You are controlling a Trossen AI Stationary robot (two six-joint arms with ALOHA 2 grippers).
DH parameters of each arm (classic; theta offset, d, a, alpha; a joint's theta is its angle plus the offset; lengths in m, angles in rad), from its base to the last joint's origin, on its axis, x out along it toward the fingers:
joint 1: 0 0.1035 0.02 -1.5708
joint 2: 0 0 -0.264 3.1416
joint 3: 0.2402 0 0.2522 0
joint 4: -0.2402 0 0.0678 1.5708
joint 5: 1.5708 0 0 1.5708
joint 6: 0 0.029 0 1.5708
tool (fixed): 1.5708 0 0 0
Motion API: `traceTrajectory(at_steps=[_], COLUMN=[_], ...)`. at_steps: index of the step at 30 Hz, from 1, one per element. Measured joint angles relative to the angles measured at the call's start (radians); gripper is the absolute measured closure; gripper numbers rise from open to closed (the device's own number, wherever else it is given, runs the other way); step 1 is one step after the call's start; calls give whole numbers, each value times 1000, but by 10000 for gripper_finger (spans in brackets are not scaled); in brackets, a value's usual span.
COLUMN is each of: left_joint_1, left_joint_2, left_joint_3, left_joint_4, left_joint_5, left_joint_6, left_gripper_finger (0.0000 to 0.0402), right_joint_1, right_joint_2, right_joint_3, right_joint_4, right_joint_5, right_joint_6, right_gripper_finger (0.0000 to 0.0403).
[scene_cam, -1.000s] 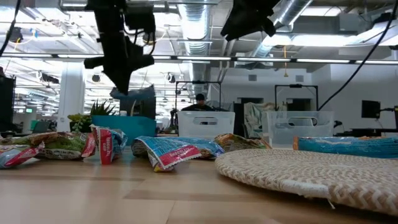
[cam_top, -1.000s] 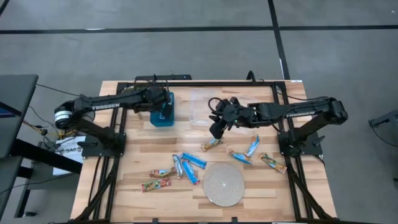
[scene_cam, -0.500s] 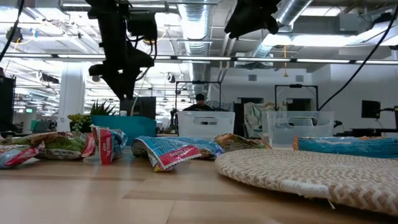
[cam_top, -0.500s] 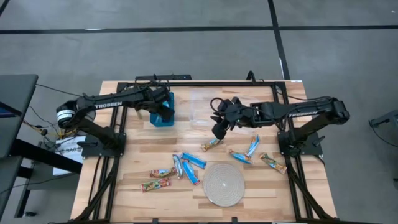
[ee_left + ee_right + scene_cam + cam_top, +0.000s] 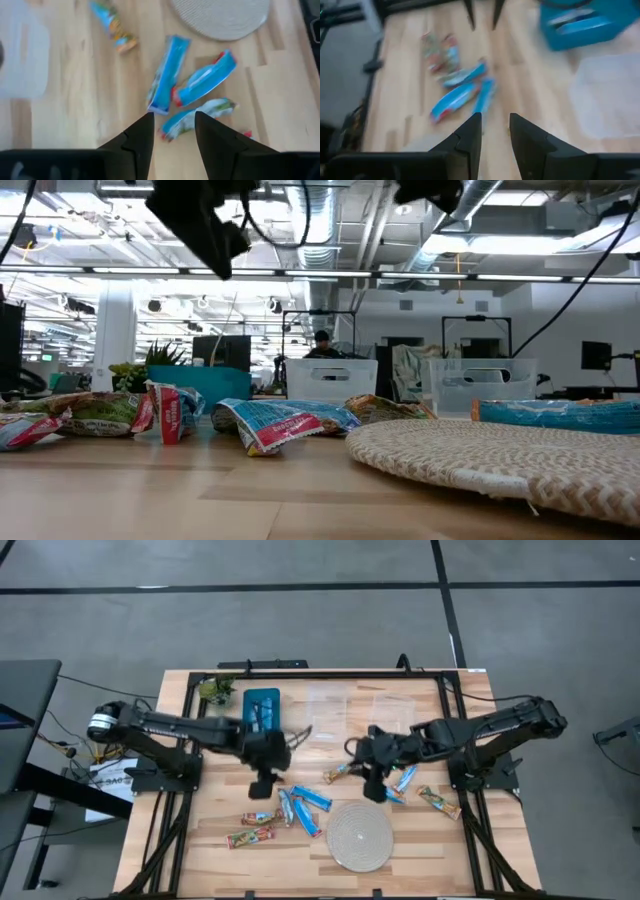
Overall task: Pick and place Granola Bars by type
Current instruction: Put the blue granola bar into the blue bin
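Left tool [image 5: 262, 783], fingers apart and empty, hovers near the blue bars [image 5: 303, 805] beside the woven disc [image 5: 360, 834]; you risk pinching two overlapping wrappers; right tool [image 5: 374, 787] likewise parted, empty

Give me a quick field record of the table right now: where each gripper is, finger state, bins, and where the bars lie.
left gripper: above the blue bars, fingers open, empty
right gripper: over the bars right of centre, beside a blue bar, fingers open, empty
blue bin: far side, blue bars inside
clear bins: two, far side, contents cannot be told
red-green bars: near left, on the table
woven mat: near centre, bare
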State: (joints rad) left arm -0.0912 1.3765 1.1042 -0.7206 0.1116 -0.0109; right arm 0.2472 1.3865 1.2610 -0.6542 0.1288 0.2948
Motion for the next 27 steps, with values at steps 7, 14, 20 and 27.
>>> traceTrajectory(at_steps=[7, 14, 20, 27], left_joint_1=[-77, -85, -86, -86], left_joint_2=[126, 331, 458, 523], left_joint_3=[1, 0, 0, 3], left_joint_4=[180, 318, 393, 393], left_joint_5=[-64, -48, -71, -91], left_joint_6=[-3, 3, 6, 15], left_gripper_finger=[270, 270, 270, 271], right_joint_1=[90, 123, 128, 128], right_joint_2=[30, 83, 116, 123], right_joint_3=[0, -1, 0, 0], right_joint_4=[-112, -144, -145, -152], right_joint_5=[-19, -53, -89, -89], right_joint_6=[93, 147, 159, 178], right_gripper_finger=[310, 310, 310, 310])
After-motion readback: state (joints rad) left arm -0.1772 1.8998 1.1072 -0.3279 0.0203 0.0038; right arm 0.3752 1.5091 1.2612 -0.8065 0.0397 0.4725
